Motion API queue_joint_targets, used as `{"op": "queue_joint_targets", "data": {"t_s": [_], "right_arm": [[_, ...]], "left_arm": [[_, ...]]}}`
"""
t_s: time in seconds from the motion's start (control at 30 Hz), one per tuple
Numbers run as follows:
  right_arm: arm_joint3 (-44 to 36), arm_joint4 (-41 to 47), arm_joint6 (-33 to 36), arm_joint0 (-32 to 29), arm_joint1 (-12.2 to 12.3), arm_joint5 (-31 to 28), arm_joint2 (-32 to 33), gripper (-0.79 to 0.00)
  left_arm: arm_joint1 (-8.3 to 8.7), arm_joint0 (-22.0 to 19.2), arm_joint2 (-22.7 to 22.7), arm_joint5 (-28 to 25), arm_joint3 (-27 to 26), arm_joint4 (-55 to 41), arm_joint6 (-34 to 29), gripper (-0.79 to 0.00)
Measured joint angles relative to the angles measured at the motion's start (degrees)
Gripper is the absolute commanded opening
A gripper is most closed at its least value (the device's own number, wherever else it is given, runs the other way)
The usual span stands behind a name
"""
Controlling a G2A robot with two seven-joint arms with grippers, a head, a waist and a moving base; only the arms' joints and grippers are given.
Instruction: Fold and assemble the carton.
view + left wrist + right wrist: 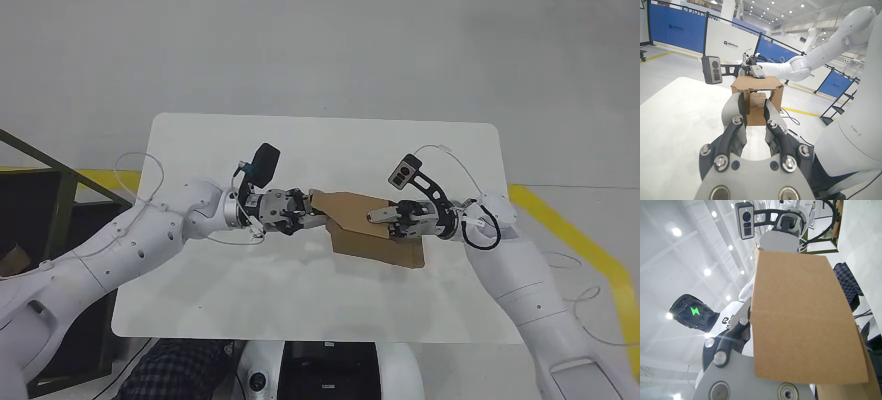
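- The brown carton (365,230) (757,84) (802,317) sits over the middle of the white tabletop (300,150). It does not rest on the surface.
- It is opened into a tube, and the mouth facing the left arm shows loose flaps inside.
- The left end effector (300,212) (753,103) is at that open mouth. It is released, with its fingers (739,106) spread to either side of the carton's lower flap.
- The right end effector (385,214) (757,79) is at the carton's opposite end. It is clamped on the carton's top panel, with one finger above the panel and one beneath.
- The right arm's wrist camera (712,70) hangs just beside the carton's far end.
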Motion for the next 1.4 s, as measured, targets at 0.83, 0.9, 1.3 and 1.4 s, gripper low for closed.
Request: {"op": "queue_joint_targets", "data": {"t_s": [0.83, 0.9, 1.3, 1.4], "right_arm": [[0.8, -0.3, -0.6, -0.1, -0.2, -0.7, 1.1, -0.785], [0.8, -0.4, -0.6, -0.1, -0.2, -0.7, 1.1, -0.785], [0.3, -0.7, -0.3, -0.3, -0.3, -0.6, 1.2, -0.785], [0.3, -0.7, -0.4, -0.3, -0.3, -0.6, 1.3, -0.785]], "left_arm": [[1.3, -0.9, 1.7, 0.0, -0.2, 0.4, 1.8, -0.477], [1.14, -1.3, 2.0, 0.0, 0.1, -0.1, 1.6, -0.48], [0.14, -2.4, 2.4, 0.0, 1.1, 0.6, 1.5, -0.493], [0.39, -2.1, 2.1, 0.0, 1.2, 1.4, 3.0, -0.486]]}}
